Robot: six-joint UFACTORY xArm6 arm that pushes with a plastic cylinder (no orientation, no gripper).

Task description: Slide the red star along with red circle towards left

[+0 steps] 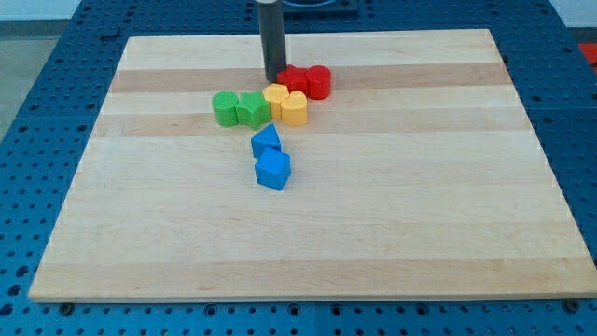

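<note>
My tip (275, 78) is just a bare rod holding nothing, parked on the left of the red star (294, 79) with the red circle (318, 82) touching its right side, so it's on the wrong side for a leftward push.

A lab bench: a wooden board (308, 233) lies on a blue perforated table (37, 112) (grid of holes).

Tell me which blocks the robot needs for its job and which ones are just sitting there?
For the job:
red star, touching the red circle
red circle, at the view's right of the star
my tip, just at the view's left of the red star

Just sitting there:
green circle
green block
yellow block
yellow heart
two blue blocks
</note>
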